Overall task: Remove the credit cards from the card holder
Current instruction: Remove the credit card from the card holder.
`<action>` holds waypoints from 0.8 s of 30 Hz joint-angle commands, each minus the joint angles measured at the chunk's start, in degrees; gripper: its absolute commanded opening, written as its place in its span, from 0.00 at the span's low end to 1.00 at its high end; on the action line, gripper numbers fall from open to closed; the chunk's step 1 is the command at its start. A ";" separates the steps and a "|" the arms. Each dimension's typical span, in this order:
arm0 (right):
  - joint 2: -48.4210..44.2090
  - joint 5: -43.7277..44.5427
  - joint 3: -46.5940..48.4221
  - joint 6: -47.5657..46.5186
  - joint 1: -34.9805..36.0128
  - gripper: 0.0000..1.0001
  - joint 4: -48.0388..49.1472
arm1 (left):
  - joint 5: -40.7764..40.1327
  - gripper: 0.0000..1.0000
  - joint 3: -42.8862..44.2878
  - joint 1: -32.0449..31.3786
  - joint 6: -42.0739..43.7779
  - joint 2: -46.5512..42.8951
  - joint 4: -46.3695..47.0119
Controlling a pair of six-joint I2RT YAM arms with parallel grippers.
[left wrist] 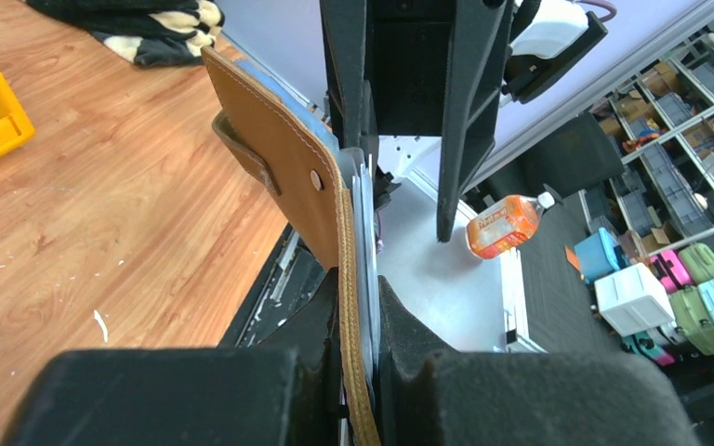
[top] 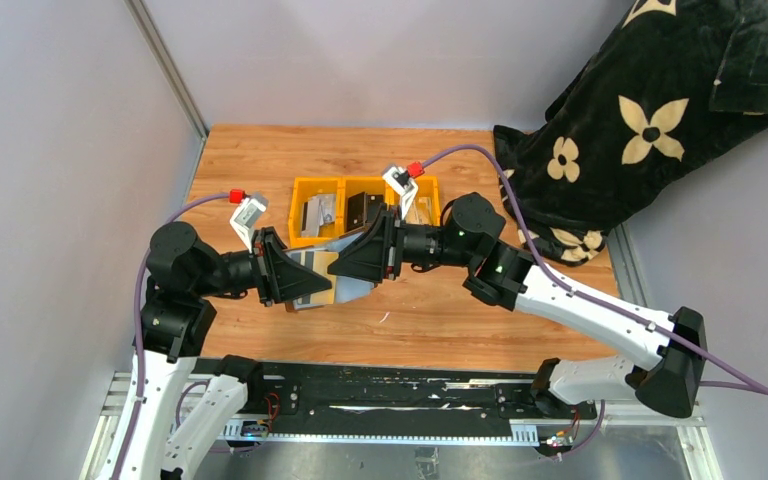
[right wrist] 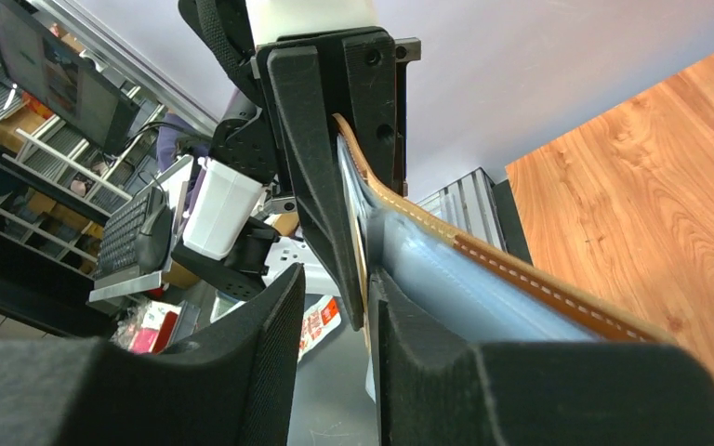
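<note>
The left end effector is squeezed shut on the bottom edge of the card holder. It holds the card holder up in the air, standing on its side, well above the wooden surface. The brown leather outside faces the surface and the grey inside faces the other way.

The right end effector comes at the card holder from the other end. Its two fingers are a little way apart, with a gap between them. A thin edge from the grey inside sits in that gap. I cannot tell if that edge is a card or only part of the pocket, and the fingers do not look tight on it.

Behind the arms are yellow bins. A grey card and a black card seem to lie in them, so some credit cards look to be out already.

The step now looks like getting hold of another card. Next, the right fingers need to close on just the thin card, not the leather. Then they need to pull straight out along the pocket while the left side holds tight. A crooked pull could bend the card or tug the card holder loose.
</note>
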 commanded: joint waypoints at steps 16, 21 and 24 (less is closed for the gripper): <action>-1.27 -2.28 -1.98 0.66 -2.44 0.00 2.69 | 3.69 0.27 3.16 -0.38 1.53 0.21 -2.16; -3.15 -3.33 -4.16 1.02 -4.18 0.00 2.18 | 3.92 0.25 3.58 -0.38 1.44 0.57 -2.25; -5.35 -3.83 -5.62 1.03 -5.79 0.00 1.32 | 3.94 0.19 3.71 -0.38 1.81 0.96 -2.47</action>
